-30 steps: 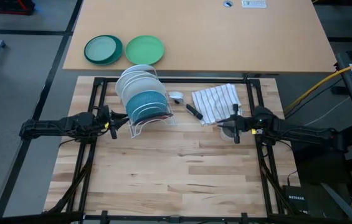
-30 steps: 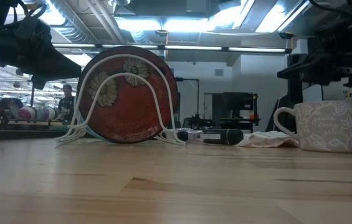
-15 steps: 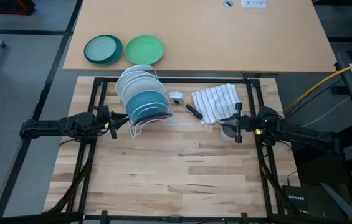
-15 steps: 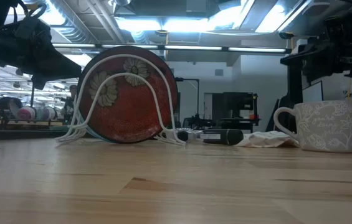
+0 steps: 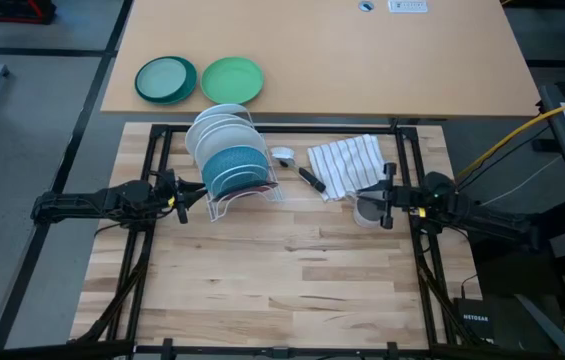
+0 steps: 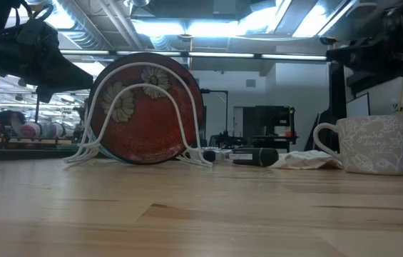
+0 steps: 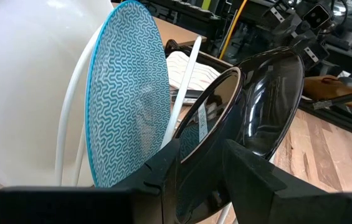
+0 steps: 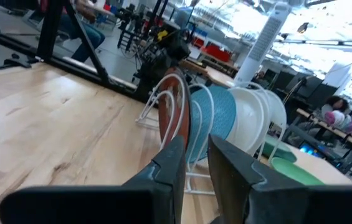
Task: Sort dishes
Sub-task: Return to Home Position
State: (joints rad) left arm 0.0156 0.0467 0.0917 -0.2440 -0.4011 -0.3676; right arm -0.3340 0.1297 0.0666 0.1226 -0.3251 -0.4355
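Note:
Dinner plates stand on edge in a white wire rack: the white ones farthest, the blue one in the middle, and the dark red flowered one nearest. My left gripper hangs just left of the rack. In its wrist view the fingers stand a little apart before the red plate's glossy dark back. My right gripper is above the grey cup, empty, with a narrow gap between its fingers.
A striped towel and a dish brush lie right of the rack. Three green plates sit on the far table. The near half of the wooden top is bare.
My right gripper has drawn back toward the table's right edge and risen a little, away from the cup, which stays where it was. The plates and the rack have kept still.

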